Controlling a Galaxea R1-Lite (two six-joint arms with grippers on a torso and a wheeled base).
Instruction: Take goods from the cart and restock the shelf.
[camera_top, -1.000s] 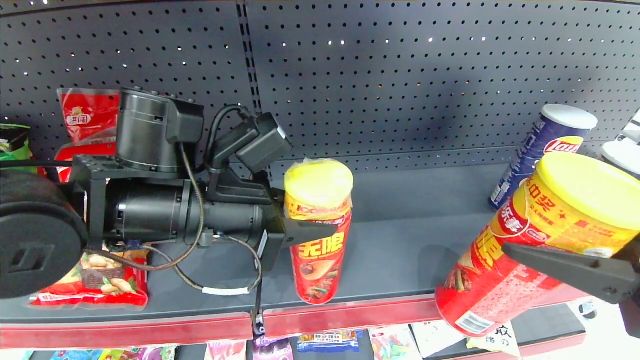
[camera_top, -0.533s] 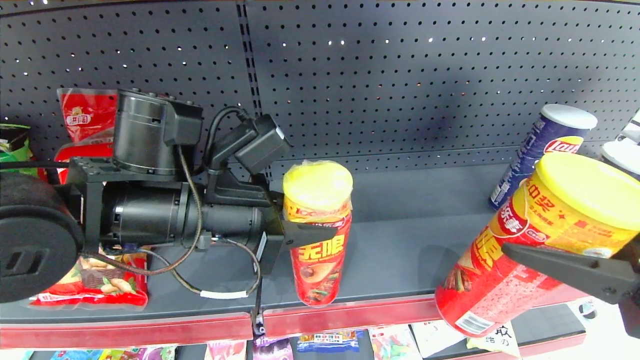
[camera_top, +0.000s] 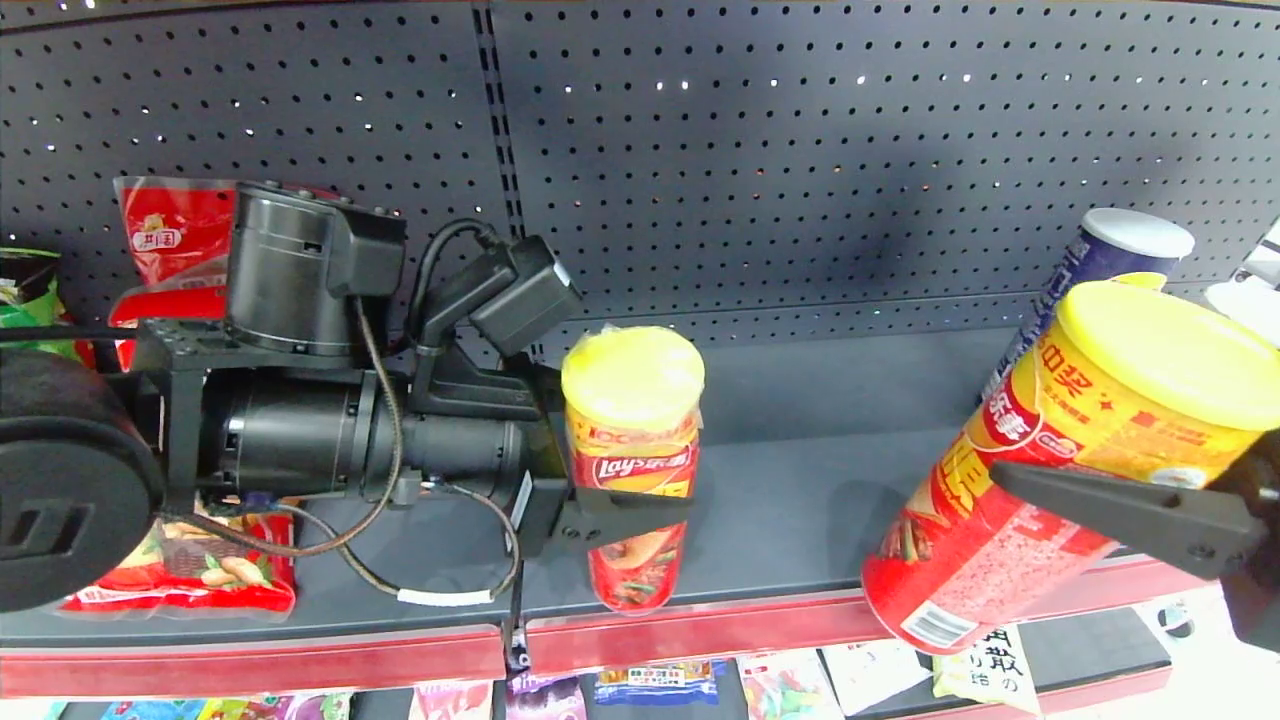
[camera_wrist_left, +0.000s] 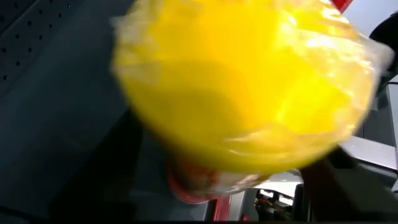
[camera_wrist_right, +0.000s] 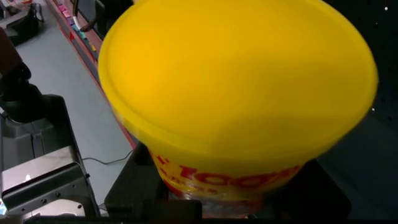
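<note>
Left end effector (camera_top: 650, 488): opening around the left canister (camera_top: 632, 440), one finger crossing its red body below the label.
Left canister: upright, yellow lid under clear wrap (camera_wrist_left: 249, 81), at the shelf (camera_top: 800, 500) front edge near the middle; I cannot tell whether its base touches the shelf.
Right end effector (camera_top: 1040, 460): grasping the right canister (camera_top: 1130, 380), with a dark finger laid across its side.
Right canister: tilted, yellow lid (camera_wrist_right: 236, 81) leaning to the right, red base hanging over the red rail (camera_top: 700, 625) at the shelf's front right.
Blue canister (camera_top: 1110, 245): at the back right, behind the right canister.
Peanut bag (camera_top: 200, 580): lying flat at the front left corner.
Red bag (camera_top: 170, 235): standing at the back left against the pegboard (camera_top: 800, 150).
</note>
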